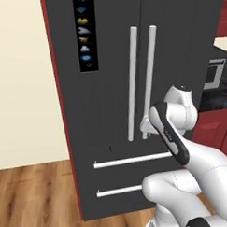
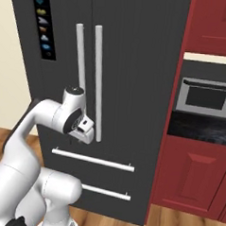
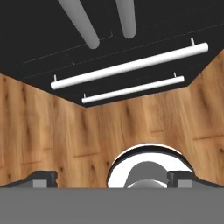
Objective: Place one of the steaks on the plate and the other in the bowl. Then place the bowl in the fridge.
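The fridge stands right in front of me, tall and dark grey, with both doors shut and its two long silver handles side by side. My gripper hangs close to the lower ends of those handles, pointing downward. In the hand view the gripper is open with nothing between its fingertips, and it looks down past the fridge drawer bars to the floor. The steaks, the plate and the bowl are out of view.
Red cabinets and a built-in oven stand to the right of the fridge. A cream wall is to its left. Wooden floor runs along the front.
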Available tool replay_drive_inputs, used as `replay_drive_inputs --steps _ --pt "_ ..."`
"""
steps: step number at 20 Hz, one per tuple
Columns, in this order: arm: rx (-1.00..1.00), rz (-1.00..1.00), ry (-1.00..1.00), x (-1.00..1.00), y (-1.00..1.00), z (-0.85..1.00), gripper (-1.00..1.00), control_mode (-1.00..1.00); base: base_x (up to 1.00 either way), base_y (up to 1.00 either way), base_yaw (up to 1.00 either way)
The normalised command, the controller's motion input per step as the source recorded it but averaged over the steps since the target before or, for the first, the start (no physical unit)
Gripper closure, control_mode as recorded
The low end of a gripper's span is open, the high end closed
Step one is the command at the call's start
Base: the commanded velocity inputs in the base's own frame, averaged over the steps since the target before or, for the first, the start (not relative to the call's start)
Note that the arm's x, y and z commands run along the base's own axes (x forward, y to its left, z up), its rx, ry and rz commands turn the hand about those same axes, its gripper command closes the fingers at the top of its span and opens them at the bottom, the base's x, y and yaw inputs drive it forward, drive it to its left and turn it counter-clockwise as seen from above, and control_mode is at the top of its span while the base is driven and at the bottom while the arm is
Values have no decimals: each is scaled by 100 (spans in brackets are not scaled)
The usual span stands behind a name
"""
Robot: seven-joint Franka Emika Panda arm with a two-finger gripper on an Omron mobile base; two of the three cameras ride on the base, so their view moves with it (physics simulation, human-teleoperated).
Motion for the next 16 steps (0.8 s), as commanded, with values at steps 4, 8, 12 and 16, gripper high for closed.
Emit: replay_drive_inputs --steps 4,8,12,16 --pt "0 0 0 0 0 0 -100 100 0 0 0" --pt "0 0 0 0 0 0 -100 100 0 0 0" --pt "0 0 0 0 0 0 -100 -100 0 0 0" --pt "-3 0 -6 0 1 10 -100 -100 0 0 0"
